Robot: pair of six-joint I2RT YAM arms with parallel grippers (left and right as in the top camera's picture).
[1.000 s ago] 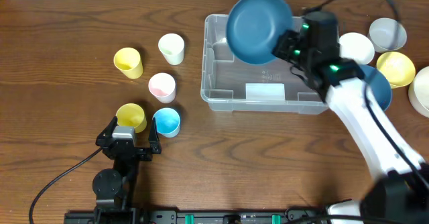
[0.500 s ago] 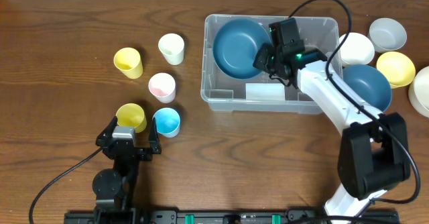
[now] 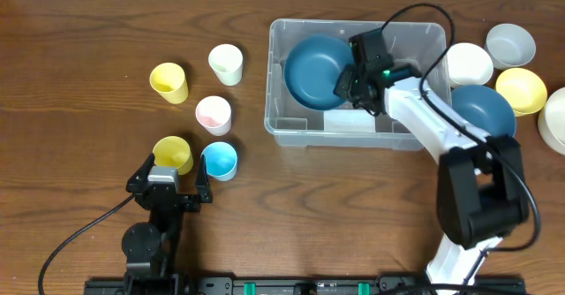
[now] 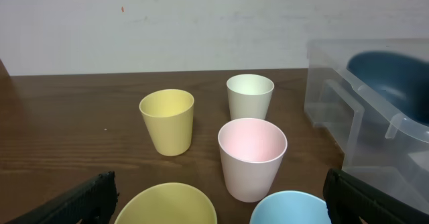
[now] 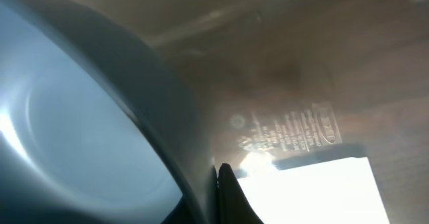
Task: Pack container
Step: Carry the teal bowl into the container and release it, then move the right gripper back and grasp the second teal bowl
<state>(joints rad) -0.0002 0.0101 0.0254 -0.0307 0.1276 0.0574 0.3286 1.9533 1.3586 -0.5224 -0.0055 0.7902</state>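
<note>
The clear plastic container (image 3: 275, 109) stands at the back centre, with a white label (image 3: 346, 121) on its floor. A dark blue bowl (image 3: 313, 68) is inside its left half. My right gripper (image 3: 346, 83) is shut on that bowl's right rim. The right wrist view shows the bowl (image 5: 80, 117) pinched at my right gripper (image 5: 218, 194), with the label (image 5: 322, 190) below. My left gripper (image 3: 168, 187) stands open at the front left, just in front of a yellow cup (image 3: 173, 154) and a light blue cup (image 3: 219, 160). In the left wrist view, nothing lies between its wide-apart fingers (image 4: 80, 200).
Three more cups stand left of the container: yellow (image 3: 168, 81), cream (image 3: 226, 64) and pink (image 3: 213, 114). To the right of the container lie white (image 3: 468, 63), grey (image 3: 510, 43), yellow (image 3: 521, 90) and blue (image 3: 485, 114) bowls. A further white bowl (image 3: 556, 118) sits at the right edge.
My right gripper has brought the dark blue bowl down from above the container's back edge into its left half. The left arm has not moved.
</note>
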